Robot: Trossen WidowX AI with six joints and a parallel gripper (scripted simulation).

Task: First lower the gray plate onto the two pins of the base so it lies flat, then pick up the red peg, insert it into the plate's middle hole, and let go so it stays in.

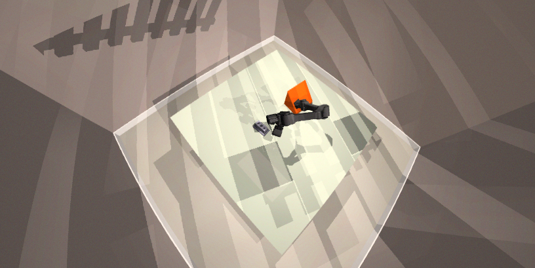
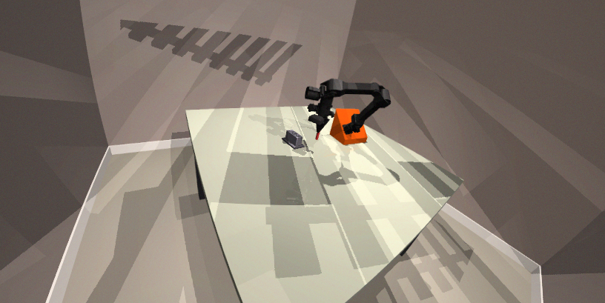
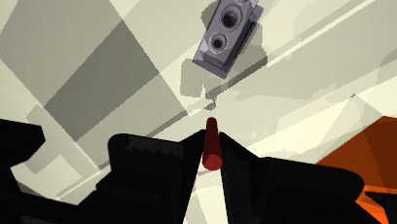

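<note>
Pale table, pincer gripping red peg, tip pointing down

The red peg looks smooth and slightly glossy; the gray plate matt, metal-like.

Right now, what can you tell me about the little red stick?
The red peg is a small, smooth round stick, dark red, with a rounded tip. The black gripper is shut on it, pinching it between both fingers so its tip sticks out past them. It hangs in the air above the table, touching nothing else, short of the gray plate on its base.
</note>
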